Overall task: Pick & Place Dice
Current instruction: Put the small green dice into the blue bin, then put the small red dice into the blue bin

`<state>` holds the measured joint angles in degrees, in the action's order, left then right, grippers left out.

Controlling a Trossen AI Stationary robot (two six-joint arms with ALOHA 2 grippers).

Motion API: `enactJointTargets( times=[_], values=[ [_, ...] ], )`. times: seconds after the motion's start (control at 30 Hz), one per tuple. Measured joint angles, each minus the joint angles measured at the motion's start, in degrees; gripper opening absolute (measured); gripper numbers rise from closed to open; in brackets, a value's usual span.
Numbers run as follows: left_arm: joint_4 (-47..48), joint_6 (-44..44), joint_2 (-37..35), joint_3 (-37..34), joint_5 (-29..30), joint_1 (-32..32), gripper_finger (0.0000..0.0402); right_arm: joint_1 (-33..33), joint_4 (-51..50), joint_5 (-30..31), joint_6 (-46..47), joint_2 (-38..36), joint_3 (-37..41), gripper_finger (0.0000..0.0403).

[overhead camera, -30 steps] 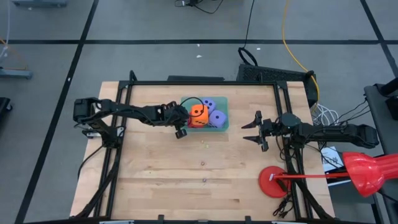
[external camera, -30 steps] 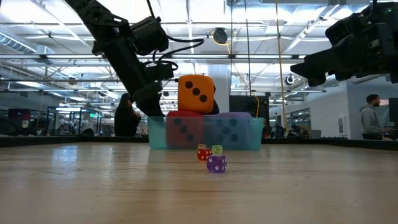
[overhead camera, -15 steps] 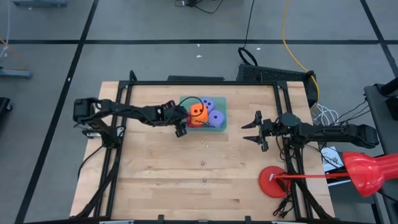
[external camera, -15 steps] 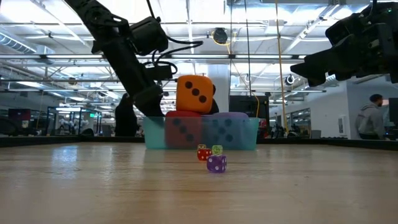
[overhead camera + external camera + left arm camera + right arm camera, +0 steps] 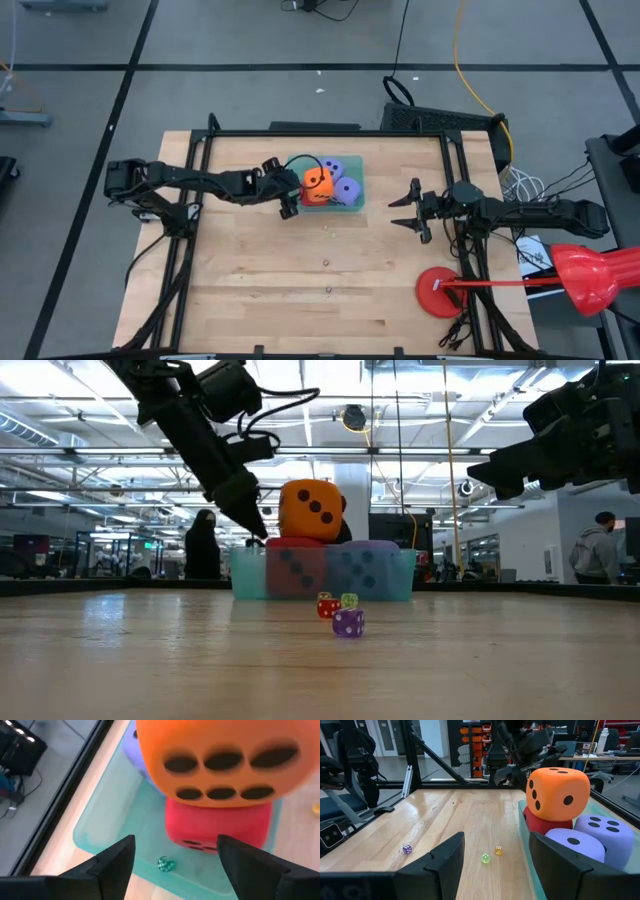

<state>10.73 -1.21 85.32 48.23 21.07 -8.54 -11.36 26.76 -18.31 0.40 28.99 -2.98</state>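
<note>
A teal tray (image 5: 352,203) at the table's far middle holds the dice. The orange die (image 5: 220,760) sits on top of the red die (image 5: 217,822), and two purple-blue dice (image 5: 335,168) (image 5: 348,190) lie beside them. My left gripper (image 5: 175,855) is open at the tray's left side, above its rim, with its fingers short of the orange die (image 5: 318,182) and touching nothing. At the table's right my right gripper (image 5: 408,210) waits, open and level, pointing toward the tray.
Four tiny dice (image 5: 327,606) (image 5: 349,600) (image 5: 348,623) lie on the wood in front of the tray, and a tiny green one (image 5: 165,864) lies in the tray. A red round disc (image 5: 438,292) sits near the front right. A black frame (image 5: 205,150) borders the table.
My left gripper has opened and has risen, drawing back a little toward the table's left edge, away from the orange die. The orange die stays on top of the red die in the tray.
</note>
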Motion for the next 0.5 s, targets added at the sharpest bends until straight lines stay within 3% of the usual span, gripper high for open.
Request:
enactJointTargets(
  times=[0.33, 0.5],
  values=[
    [1.23, 1.3, -0.17, 0.02, -0.15, -0.27, 0.0146, 0.0, 0.0, -0.02, 0.44, 0.0, 0.0, 0.0212],
    [1.59, 1.76, -5.29, 0.0, 0.43, 0.95, 0.0097, 0.0, -0.02, -0.04, 0.52, 0.0, 0.0, 0.0212]
  ],
)
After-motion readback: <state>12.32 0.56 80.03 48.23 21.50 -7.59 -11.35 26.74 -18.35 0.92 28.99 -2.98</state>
